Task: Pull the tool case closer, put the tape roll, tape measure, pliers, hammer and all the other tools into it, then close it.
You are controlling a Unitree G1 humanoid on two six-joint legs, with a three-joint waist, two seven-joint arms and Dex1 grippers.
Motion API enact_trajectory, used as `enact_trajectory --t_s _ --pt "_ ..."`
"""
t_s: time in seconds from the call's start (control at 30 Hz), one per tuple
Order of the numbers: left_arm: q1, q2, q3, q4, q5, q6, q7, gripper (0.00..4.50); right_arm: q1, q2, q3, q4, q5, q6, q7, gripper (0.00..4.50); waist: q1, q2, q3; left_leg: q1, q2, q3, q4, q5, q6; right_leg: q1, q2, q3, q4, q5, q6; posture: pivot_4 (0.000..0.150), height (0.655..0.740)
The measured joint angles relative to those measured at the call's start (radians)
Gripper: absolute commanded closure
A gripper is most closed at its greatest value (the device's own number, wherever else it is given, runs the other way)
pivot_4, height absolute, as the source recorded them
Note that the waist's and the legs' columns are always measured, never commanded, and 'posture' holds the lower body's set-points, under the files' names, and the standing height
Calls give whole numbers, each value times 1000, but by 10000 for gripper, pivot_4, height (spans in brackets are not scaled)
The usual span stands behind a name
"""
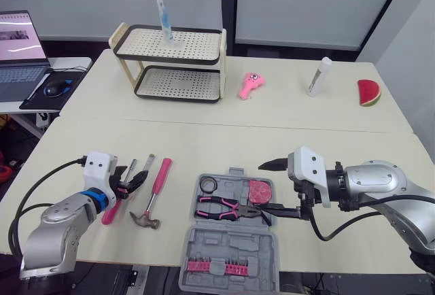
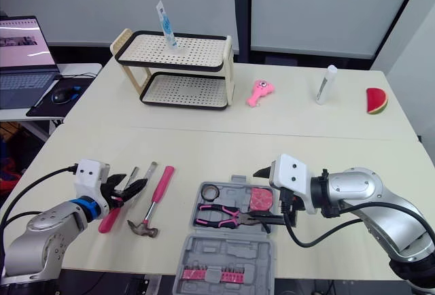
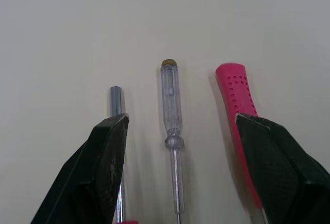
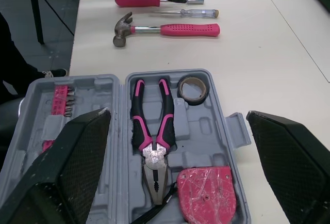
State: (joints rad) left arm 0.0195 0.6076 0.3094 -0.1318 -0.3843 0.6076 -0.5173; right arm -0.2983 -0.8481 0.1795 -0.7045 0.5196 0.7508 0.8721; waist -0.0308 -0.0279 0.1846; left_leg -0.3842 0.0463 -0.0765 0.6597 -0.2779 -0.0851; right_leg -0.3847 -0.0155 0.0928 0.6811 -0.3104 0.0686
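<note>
Currently the tool case [image 1: 234, 244] is seen lying open at the near edge of the table [image 1: 204, 139], between the two arms. The tape roll [image 1: 209, 185], the pliers [image 1: 221, 208] and the pink tape measure [image 1: 259, 190] are seated in its far half, and a row of pink bits [image 1: 211, 266] is held in the half nearest the robot. The right gripper [image 2: 259, 196] is held above the tape measure end of the case, its fingers spread wide and nothing grasped. Left of the case, the hammer [image 1: 155, 193], a clear-handled screwdriver [image 3: 171, 105] and a pink-handled screwdriver [image 1: 109, 213] are laid side by side on the table. The left gripper [image 1: 130, 182] is positioned over them, fingers parted to either side of the clear-handled screwdriver, with nothing gripped.
</note>
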Motion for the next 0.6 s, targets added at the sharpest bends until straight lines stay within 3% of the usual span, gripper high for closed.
enact_trajectory --t_s 0.6 --pt "-35 -33 -52 107 52 -37 6 11107 5 1 9 2 -26 -1 11 0 0 0 0 0 0 0 0 0 0 0 0 0 0 0 0 1500 7350"
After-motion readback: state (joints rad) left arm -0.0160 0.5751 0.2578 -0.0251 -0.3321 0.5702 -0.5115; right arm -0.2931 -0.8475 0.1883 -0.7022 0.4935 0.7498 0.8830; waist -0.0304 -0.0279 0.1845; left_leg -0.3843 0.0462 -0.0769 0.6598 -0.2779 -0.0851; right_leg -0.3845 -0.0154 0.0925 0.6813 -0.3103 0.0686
